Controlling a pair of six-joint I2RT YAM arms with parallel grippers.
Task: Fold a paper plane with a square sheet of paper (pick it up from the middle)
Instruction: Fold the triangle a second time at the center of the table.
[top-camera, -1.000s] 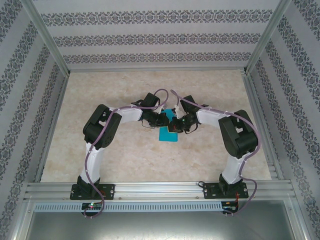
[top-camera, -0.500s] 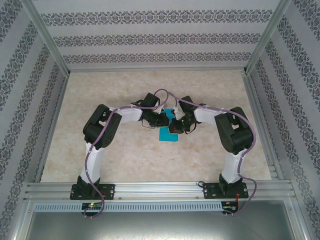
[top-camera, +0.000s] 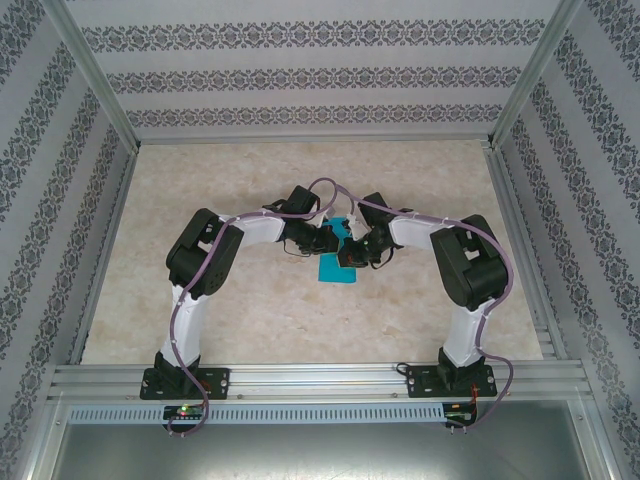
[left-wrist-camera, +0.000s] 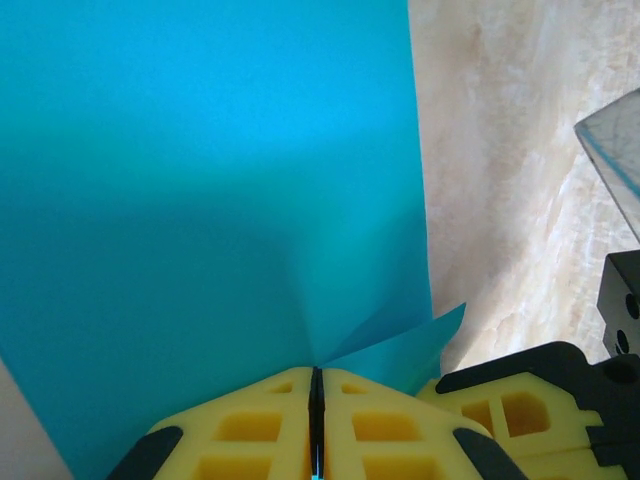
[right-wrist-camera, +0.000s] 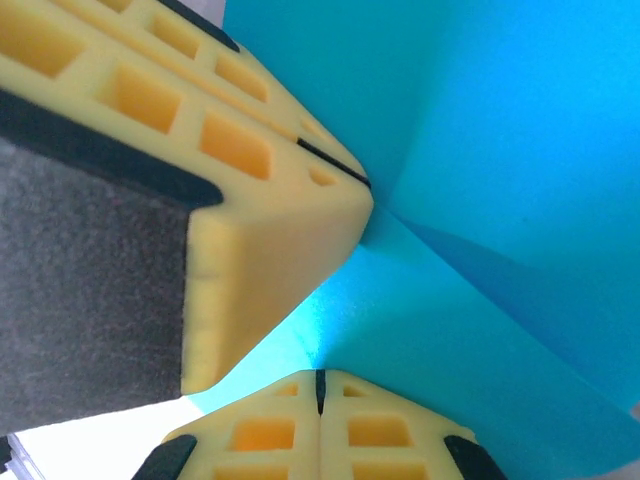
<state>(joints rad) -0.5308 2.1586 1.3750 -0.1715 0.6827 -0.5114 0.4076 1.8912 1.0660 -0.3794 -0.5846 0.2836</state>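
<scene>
Square sheet of paper (top-camera: 335, 268) sat part-folded mid counter (top-camera: 250, 315). Left claw (left-wrist-camera: 316, 375) and right claw (right-wrist-camera: 320, 378) each clamped it, tips adjacent. Judged mid-fold; next needs edges aligned before creasing.

surface: beige marbled table (top-camera: 250, 320) | at centre: square sheet of paper (top-camera: 334, 268), teal, creased | contact: unclear

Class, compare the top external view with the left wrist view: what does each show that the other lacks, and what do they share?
Top external: the left arm and right arm whole, and the patterned walls. Left wrist: the left gripper with yellow fingers shut on the teal paper, a crease fanning from them. Shared: the teal paper and marbled table.
</scene>
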